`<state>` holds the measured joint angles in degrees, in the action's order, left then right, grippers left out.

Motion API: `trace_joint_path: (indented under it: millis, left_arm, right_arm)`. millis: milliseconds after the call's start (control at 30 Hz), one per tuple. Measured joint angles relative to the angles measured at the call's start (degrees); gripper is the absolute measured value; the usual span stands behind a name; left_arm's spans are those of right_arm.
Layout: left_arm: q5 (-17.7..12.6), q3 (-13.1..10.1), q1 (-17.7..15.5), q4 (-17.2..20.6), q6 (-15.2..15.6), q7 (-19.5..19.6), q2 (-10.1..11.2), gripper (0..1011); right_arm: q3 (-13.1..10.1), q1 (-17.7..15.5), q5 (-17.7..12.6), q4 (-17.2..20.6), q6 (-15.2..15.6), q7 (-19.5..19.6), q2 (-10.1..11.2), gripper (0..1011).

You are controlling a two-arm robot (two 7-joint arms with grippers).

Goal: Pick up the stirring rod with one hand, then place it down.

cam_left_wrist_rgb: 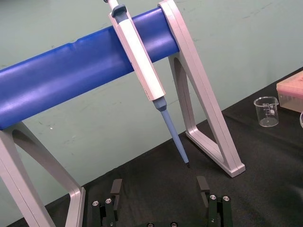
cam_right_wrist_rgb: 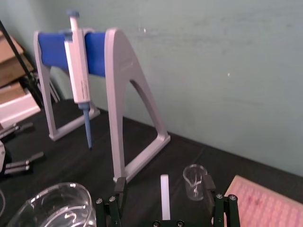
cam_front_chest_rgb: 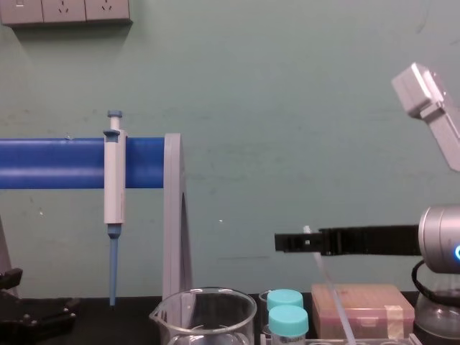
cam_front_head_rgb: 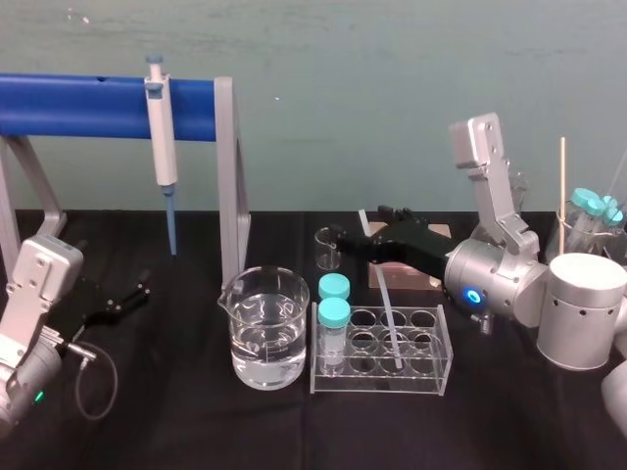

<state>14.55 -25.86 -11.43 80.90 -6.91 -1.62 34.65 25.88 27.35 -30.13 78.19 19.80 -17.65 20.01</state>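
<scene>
The stirring rod [cam_front_head_rgb: 390, 323] is thin, white and translucent. It leans with its lower end in a cell of the clear tube rack [cam_front_head_rgb: 318, 367]. Its upper end [cam_right_wrist_rgb: 164, 201] rises between the fingers of my right gripper [cam_right_wrist_rgb: 163, 187], which stand wide apart on either side without touching it. In the chest view the right gripper [cam_front_chest_rgb: 289, 242] reaches in level from the right, and the rod [cam_front_chest_rgb: 332, 295] slants down from its tip. My left gripper [cam_front_head_rgb: 120, 299] rests open at the table's left, holding nothing, near the pipette stand.
A beaker of water [cam_front_head_rgb: 266, 328] stands left of the rack, which holds two teal-capped tubes [cam_front_head_rgb: 334, 313]. A small empty beaker [cam_front_head_rgb: 328, 247] and a pink box [cam_front_head_rgb: 400, 275] lie behind. A white pipette [cam_front_head_rgb: 162, 137] hangs on the blue-barred stand [cam_front_head_rgb: 88, 106]. Capped tubes [cam_front_head_rgb: 593, 208] stand far right.
</scene>
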Motion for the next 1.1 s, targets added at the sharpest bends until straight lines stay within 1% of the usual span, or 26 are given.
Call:
trace_joint_path:
  millis: [133, 333, 500, 800, 933, 1100]
  left_arm:
    - [0.0, 0.0, 0.0, 0.0, 0.0, 0.0, 0.0, 1000]
    - [0.0, 0.0, 0.0, 0.0, 0.0, 0.0, 0.0, 1000]
    - [0.0, 0.0, 0.0, 0.0, 0.0, 0.0, 0.0, 1000]
    - [0.0, 0.0, 0.0, 0.0, 0.0, 0.0, 0.0, 1000]
    - [0.0, 0.0, 0.0, 0.0, 0.0, 0.0, 0.0, 1000]
    - [0.0, 0.0, 0.0, 0.0, 0.0, 0.0, 0.0, 1000]
  right_arm:
    - [0.3, -0.3, 0.2, 0.1, 1.7, -0.4, 0.3, 1003]
    - [0.5, -0.8, 0.6, 0.4, 2.8, -0.7, 0.6, 1003]
    - [0.7, -1.0, 1.5, 0.7, 2.8, -0.4, 0.8, 1003]
    - [0.7, -1.0, 1.4, 0.7, 2.8, -0.4, 0.7, 1003]
    - [0.6, -1.0, 1.4, 0.6, 2.8, -0.4, 0.7, 953]
    - [0.6, -1.0, 1.3, 0.6, 2.8, -0.4, 0.7, 838]
